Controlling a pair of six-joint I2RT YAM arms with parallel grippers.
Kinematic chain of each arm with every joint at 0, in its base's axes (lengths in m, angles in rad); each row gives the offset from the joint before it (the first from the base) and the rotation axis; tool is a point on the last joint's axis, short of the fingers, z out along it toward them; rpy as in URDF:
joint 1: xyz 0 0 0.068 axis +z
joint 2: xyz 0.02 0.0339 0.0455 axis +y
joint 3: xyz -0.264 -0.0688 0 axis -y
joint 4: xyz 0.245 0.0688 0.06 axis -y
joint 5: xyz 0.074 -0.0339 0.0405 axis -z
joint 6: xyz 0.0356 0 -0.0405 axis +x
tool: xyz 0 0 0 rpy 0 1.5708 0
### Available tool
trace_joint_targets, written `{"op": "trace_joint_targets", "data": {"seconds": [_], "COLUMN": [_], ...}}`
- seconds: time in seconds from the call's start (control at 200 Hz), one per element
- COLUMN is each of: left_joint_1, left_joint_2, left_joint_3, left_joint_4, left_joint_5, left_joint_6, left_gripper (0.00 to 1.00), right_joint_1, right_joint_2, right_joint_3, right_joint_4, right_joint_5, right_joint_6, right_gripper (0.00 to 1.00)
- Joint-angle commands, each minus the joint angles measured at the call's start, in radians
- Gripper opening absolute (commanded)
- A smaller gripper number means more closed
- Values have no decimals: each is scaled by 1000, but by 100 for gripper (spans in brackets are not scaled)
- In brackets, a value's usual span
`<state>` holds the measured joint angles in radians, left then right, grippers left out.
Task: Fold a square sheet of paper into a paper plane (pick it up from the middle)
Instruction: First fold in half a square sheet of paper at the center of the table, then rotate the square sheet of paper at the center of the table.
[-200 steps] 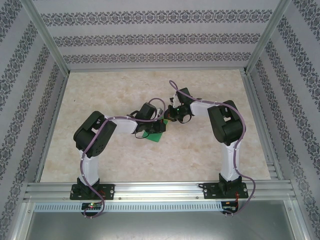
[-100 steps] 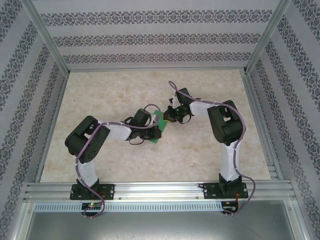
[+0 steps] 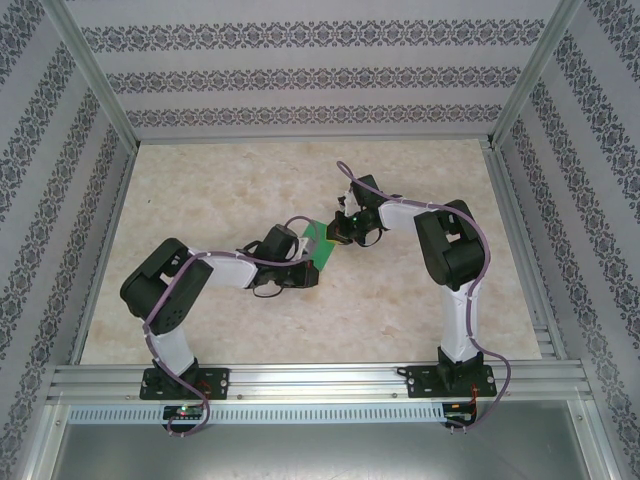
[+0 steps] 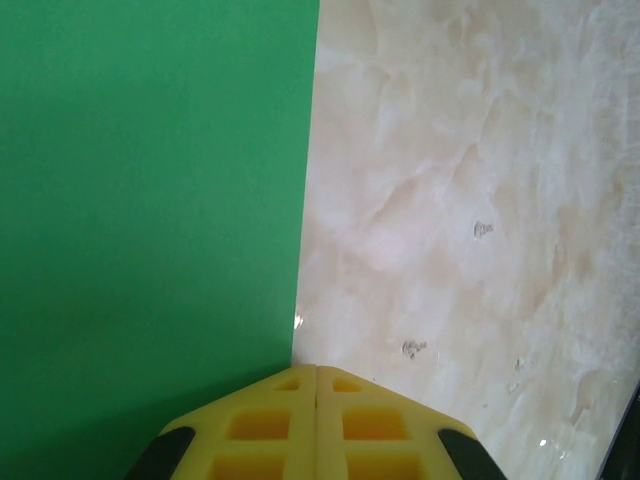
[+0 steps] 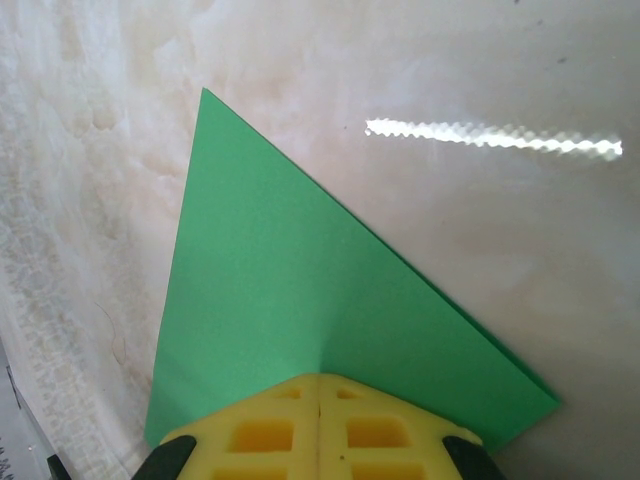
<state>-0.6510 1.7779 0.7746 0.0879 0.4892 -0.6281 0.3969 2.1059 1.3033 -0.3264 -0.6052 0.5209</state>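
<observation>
Top external puts the paper (image 3: pixel 320 243) near the table's (image 3: pixel 200 180) middle, between both grippers. I see the right gripper (image 5: pixel 320 378) pinched onto it; the left gripper (image 4: pixel 317 368) is closed at its edge.

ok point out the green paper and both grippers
green paper (image 5: pixel 285 295), right wrist view, middle of its flat face
left gripper (image 4: pixel 317 372), left wrist view, where the shut jaws meet
right gripper (image 5: pixel 318 380), right wrist view, where the shut jaws meet

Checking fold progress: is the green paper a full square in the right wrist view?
No, the green paper shows as a triangle, its point away from the right hand.
</observation>
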Motion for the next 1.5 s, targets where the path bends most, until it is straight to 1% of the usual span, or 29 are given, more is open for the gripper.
{"op": "trace_joint_targets", "data": {"seconds": [0.0,0.2,0.345,0.47,0.525,0.574,0.604,0.659,0.754,0.869,0.914,1.024,1.139,1.234,1.334,1.499], "left_joint_1": [-28,-29,-29,-24,-12,2,14,45,114,218,251,325,385,403,414,418], "left_joint_2": [-7,-31,-93,-194,-243,-284,-307,-346,-387,-406,-406,-409,-431,-463,-487,-502], "left_joint_3": [-59,-65,-60,-25,0,16,23,28,24,-4,-14,-38,-74,-100,-111,-107], "left_joint_4": [-163,-193,-197,-230,-255,-275,-287,-311,-353,-339,-329,-327,-318,-307,-307,-324], "left_joint_5": [26,-12,-21,-92,-152,-201,-233,-296,-360,-353,-342,-325,-322,-339,-361,-393], "left_joint_6": [18,25,11,-4,-13,-17,-28,-55,-102,-132,-132,-143,-145,-118,-105,-105], "left_gripper": [0,0,0,6,13,16,20,31,39,57,63,77,92,100,100,100], "right_joint_1": [-9,-6,1,13,19,29,36,55,105,183,209,268,317,354,373,388], "right_joint_2": [90,77,55,20,-6,-31,-44,-63,-84,-90,-84,-60,-22,17,58,74], "right_joint_3": [-25,-21,2,55,73,89,100,122,154,173,182,208,254,294,327,302], "right_joint_4": [-76,-77,-85,-126,-129,-131,-133,-147,-178,-194,-201,-210,-240,-267,-305,-312], "right_joint_5": [144,137,127,126,124,124,129,146,205,304,341,364,358,352,348,340], "right_joint_6": [-23,-24,-27,-41,-44,-40,-37,-31,-19,5,19,56,71,67,55,31], "right_gripper": [1,1,1,2,3,4,6,8,14,24,25,26,22,21,19,19]}}
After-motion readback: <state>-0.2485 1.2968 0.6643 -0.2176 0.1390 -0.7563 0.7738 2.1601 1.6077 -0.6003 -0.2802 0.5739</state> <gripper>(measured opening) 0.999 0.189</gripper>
